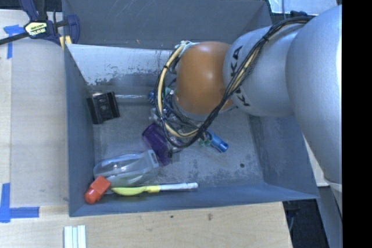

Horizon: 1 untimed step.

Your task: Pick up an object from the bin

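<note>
A: Looking down in the camera view, where do you find the end effector?

B: It is low in the grey bin, close to the middle of the floor. The orange cover and the bundle of cables on the wrist hide most of it, so I cannot tell if it is released or clenched.

A: Which thing is nearest to it?

B: A small purple thing, at 7 o'clock from the end effector, touching or almost touching the cables. At 4 o'clock there is a small blue piece, also near. I judge that one of these two is the candidate, more probably the purple one, but I cannot say that it is grasped.

A: And the others?

B: A black boxy part lies at 9 o'clock of the bin, well apart. At 7 o'clock, along the near wall, are a clear plastic piece, an orange-red piece and a long yellow-and-white stick, close together.

A: So how far is the task?

B: In my judgement the arm is at picking height, but nothing is seen lifted. The closing on a thing, if not done, and the lifting out of the bin are left.
</note>
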{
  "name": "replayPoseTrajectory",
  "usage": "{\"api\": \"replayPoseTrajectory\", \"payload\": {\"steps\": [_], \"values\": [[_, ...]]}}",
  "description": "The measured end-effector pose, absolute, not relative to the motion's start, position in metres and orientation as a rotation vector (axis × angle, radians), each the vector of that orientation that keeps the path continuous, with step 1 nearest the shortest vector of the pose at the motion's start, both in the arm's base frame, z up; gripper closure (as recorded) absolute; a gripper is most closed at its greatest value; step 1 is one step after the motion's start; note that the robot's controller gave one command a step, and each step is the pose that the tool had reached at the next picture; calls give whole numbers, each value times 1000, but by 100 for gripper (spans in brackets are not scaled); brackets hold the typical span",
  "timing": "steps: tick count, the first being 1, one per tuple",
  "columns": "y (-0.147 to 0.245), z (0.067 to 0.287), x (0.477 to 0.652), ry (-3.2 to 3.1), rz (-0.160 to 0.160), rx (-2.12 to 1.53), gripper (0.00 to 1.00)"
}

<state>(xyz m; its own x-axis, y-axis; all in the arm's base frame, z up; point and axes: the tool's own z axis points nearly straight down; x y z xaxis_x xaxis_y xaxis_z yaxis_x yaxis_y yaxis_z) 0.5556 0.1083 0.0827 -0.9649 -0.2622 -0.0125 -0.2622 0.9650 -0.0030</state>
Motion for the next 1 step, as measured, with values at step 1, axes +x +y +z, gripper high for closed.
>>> {"api": "replayPoseTrajectory", "payload": {"steps": [1], "values": [[108, 83, 556, 3101, -2, -414, 100]]}}
